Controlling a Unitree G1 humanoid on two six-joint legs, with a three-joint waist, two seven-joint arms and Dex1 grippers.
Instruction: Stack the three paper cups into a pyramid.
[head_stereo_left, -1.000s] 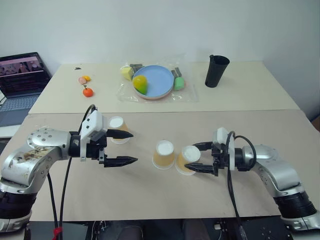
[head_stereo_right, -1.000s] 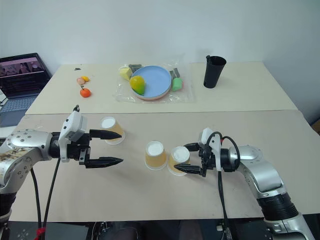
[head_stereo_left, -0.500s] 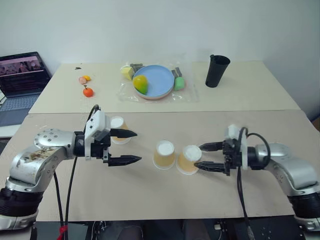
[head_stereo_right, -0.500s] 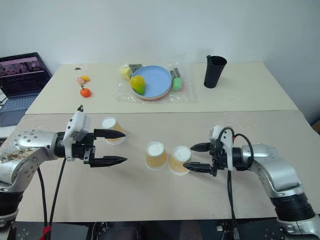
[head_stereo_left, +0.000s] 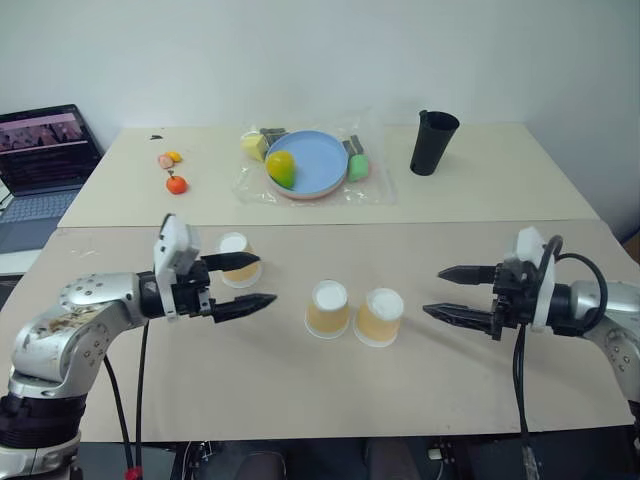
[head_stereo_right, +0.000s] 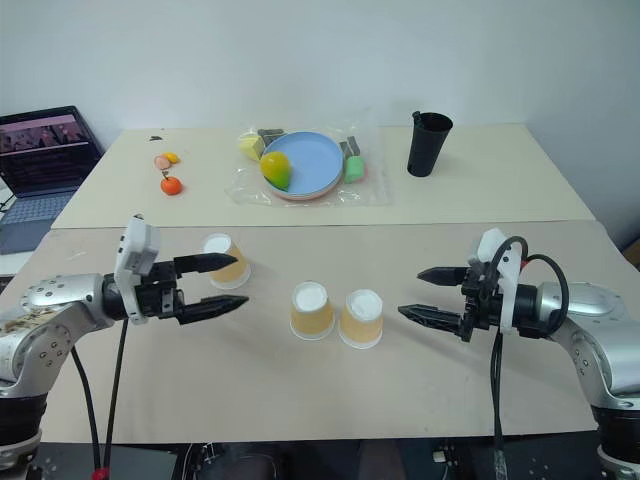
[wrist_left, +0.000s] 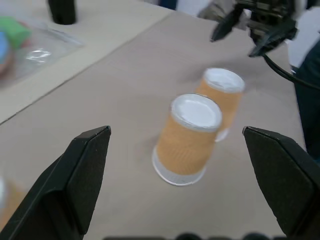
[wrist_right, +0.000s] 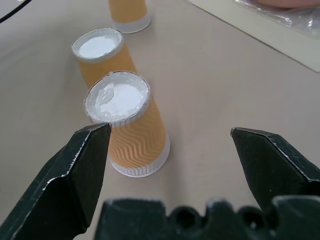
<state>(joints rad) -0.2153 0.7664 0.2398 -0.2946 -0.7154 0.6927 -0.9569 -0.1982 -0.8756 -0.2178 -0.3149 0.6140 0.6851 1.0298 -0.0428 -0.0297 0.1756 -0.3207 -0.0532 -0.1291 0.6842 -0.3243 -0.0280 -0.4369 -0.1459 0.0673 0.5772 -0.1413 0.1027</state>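
I am holding both grippers spread wide, gripping nothing — my left gripper (head_stereo_left: 238, 283) is hovering beside one upside-down paper cup (head_stereo_left: 236, 257), my right gripper (head_stereo_left: 452, 294) is hanging well apart from the other two cups (head_stereo_left: 354, 312), which are standing side by side mid-table (head_stereo_left: 300, 380) — none stacked.

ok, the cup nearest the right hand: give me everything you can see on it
That paper cup stands upside down on the beige table, upright, wide white rim down and white flat end up. Its pale orange side has a wavy embossed ripple, and it looks undamaged. It sits right beside the middle cup, so close that I cannot tell whether they touch. Nothing is stacked on it. The right hand is open and off to its side, clear of it, not touching.
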